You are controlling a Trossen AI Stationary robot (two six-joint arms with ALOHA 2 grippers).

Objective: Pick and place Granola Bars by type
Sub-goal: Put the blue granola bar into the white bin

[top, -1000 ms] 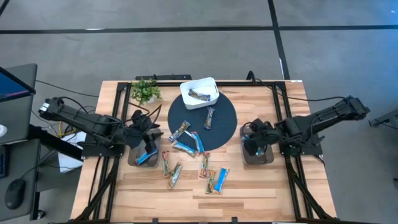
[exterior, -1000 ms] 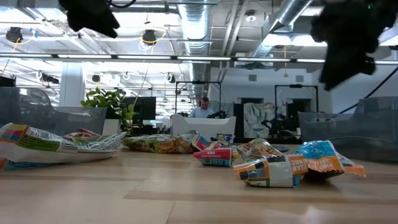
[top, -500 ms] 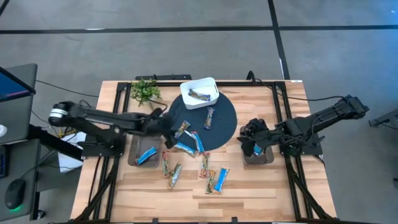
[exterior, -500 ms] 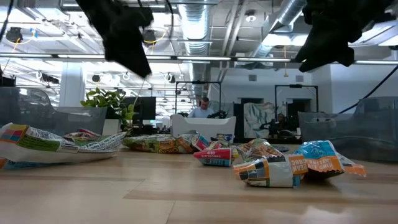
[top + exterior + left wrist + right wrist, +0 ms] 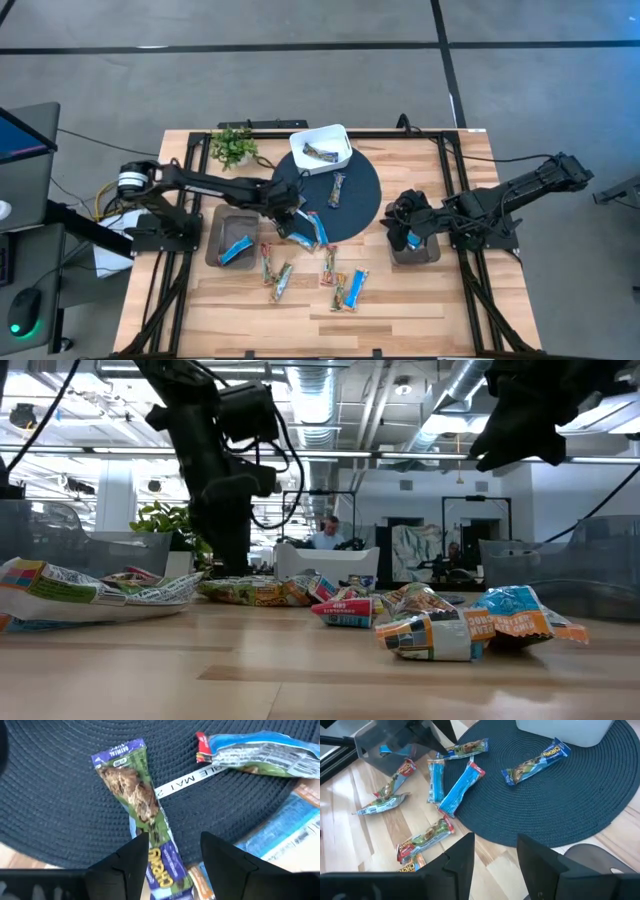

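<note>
The left tool (image 5: 170, 857), fingers spread, is hovering directly over the green-and-purple granola bar (image 5: 141, 807) lying on the dark round mat (image 5: 60, 795), straddling the bar's long axis near one end.

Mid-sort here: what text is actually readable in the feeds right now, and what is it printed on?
"OATMEAL": top end of the green-and-purple bar on the mat, below the open left hand.
"Chewy": that bar's other end.
"LE MAI": cut-off lettering on the white strip by it.
The other bars: "Chewy" readable on some.
The right hand waits at the table's right side.
</note>
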